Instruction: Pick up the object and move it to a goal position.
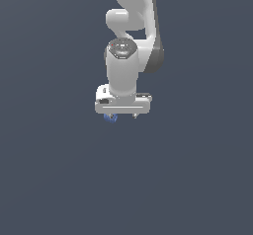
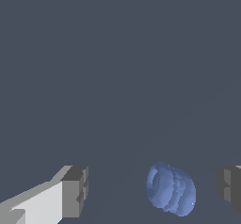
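Note:
The object [image 2: 170, 190] is a small blue, lumpy, ridged piece lying on the dark grey floor. In the wrist view it sits between the two grey fingertips, with a gap on each side. My gripper [image 2: 153, 190] is open, with one finger pad [image 2: 75, 192] farther from the object than the other [image 2: 230, 186]. In the exterior view the white gripper [image 1: 122, 115] hangs straight down from the arm. The object [image 1: 110, 118] peeks out as a blue speck under the hand, toward the exterior view's left. Only its top edge is hidden by the hand there.
The plain dark grey floor [image 1: 197, 179] spreads all around. The white arm [image 1: 129, 41] rises above the hand. No other objects show.

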`<state>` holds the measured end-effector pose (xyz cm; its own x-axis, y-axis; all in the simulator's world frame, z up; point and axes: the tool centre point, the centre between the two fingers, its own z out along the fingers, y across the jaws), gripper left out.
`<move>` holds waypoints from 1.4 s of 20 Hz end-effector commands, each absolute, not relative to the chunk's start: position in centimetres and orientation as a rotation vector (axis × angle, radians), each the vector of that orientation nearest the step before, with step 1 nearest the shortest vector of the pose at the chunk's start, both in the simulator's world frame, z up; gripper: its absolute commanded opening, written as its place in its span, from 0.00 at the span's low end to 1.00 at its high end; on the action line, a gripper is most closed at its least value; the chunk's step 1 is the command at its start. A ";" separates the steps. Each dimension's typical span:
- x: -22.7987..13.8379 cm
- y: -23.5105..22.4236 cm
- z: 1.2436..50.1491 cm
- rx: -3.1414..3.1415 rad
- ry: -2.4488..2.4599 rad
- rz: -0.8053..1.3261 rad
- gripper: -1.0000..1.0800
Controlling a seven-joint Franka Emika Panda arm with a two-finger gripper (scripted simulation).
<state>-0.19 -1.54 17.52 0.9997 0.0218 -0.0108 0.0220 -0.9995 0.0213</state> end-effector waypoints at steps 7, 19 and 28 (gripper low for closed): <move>0.3 -2.6 18.5 3.110 0.022 0.019 0.96; -0.1 -3.5 18.2 3.109 -0.018 0.035 0.96; -3.5 -5.5 14.3 3.120 -0.213 0.021 0.96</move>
